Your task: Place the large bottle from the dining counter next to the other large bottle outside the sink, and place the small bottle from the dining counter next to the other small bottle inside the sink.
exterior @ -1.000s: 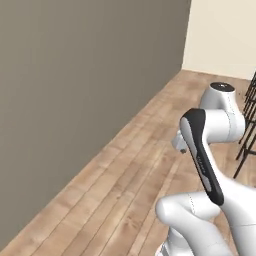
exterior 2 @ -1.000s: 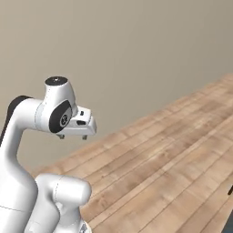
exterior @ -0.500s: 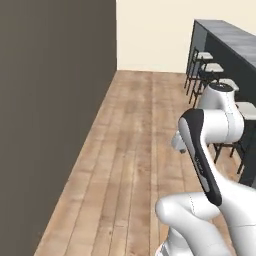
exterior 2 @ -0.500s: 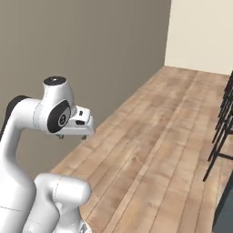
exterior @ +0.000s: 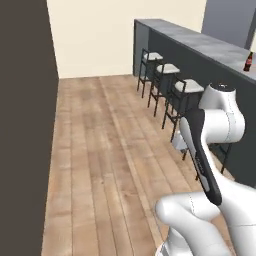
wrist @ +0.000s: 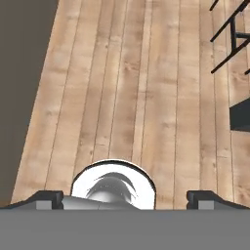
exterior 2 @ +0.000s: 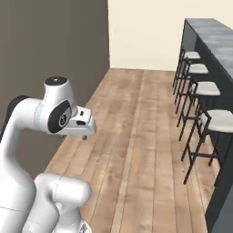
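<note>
your gripper [wrist: 124, 197] hangs over bare floor, tips spread wide, holding nothing. the small bottle [exterior: 247, 61] stands upright on the dining counter [exterior: 200, 42], far right of the arm; drive there first.

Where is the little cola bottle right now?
In the left base view, the small bottle stands upright on the dining counter, at the far right edge of the picture, above and beyond the row of stools.
</note>
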